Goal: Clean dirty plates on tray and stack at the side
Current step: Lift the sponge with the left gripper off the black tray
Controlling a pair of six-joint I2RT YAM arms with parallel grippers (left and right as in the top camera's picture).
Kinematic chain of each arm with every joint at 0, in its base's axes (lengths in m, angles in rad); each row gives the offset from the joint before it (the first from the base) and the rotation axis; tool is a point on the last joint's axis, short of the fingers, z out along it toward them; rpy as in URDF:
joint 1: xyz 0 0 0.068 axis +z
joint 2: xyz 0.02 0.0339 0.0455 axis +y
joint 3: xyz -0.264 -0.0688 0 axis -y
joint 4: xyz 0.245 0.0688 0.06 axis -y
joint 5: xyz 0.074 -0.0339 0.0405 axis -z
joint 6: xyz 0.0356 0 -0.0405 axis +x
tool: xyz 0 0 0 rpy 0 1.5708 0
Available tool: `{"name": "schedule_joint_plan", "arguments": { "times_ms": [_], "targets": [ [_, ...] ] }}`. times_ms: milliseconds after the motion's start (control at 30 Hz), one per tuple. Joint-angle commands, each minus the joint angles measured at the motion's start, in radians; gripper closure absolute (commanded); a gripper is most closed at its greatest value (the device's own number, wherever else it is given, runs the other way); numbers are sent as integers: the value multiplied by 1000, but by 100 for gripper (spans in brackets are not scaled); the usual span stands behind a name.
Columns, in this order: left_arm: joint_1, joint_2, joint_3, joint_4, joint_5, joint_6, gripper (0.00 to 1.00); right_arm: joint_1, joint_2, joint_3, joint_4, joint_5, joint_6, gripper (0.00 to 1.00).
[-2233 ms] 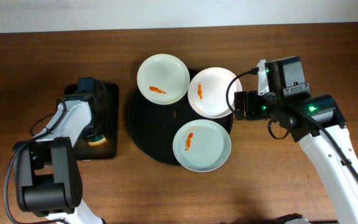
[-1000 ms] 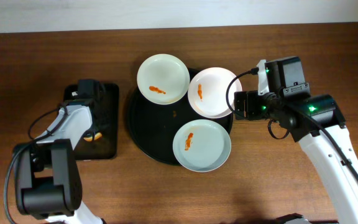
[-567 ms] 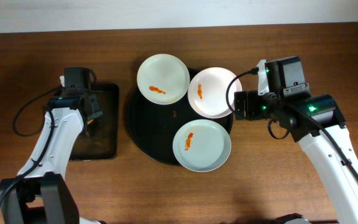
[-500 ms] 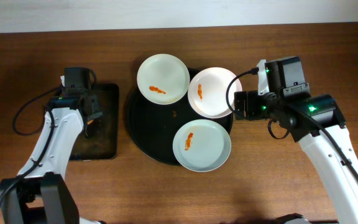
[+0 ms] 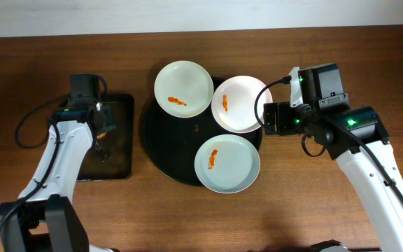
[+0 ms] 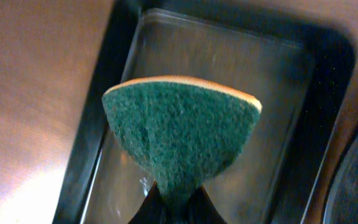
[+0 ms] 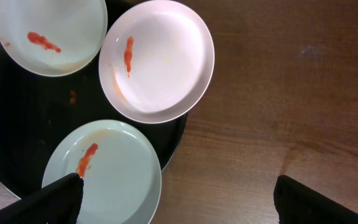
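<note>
Three white plates lie on the round black tray (image 5: 161,143), each with an orange-red smear: far left (image 5: 183,88), far right (image 5: 241,103), near (image 5: 227,164). My left gripper (image 5: 99,140) is shut on a sponge (image 6: 180,134), green side facing the camera with an orange edge, and holds it above the small rectangular tray (image 6: 288,106). Its jaws (image 6: 176,208) pinch the sponge's lower end. My right gripper (image 7: 179,202) is open and empty, above the tray's right edge. The right wrist view shows the far-left plate (image 7: 48,31), the far-right plate (image 7: 157,62) and the near plate (image 7: 114,180).
The rectangular black tray (image 5: 121,157) lies left of the round tray. Small orange specks sit on the round tray's bare floor (image 7: 72,98). Brown wooden tabletop (image 5: 313,203) surrounds everything. A cable loops off the left arm (image 5: 26,126).
My left gripper has closed on the sponge, lifted it off the rectangular tray and moved toward the far side. The right arm and the plates have not moved.
</note>
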Motion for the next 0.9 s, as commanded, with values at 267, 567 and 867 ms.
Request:
{"name": "schedule_joint_plan", "arguments": {
  "times_ms": [267,567,867],
  "targets": [
    [10,-49,79,-95,28,32,100,5,-5,8,3,9,5,1],
    [25,-29,67,-72,37,32,100,5,-5,8,3,8,5,2],
    [21,-57,86,-138,103,33,100,5,-5,8,3,9,5,1]
  ]
}}
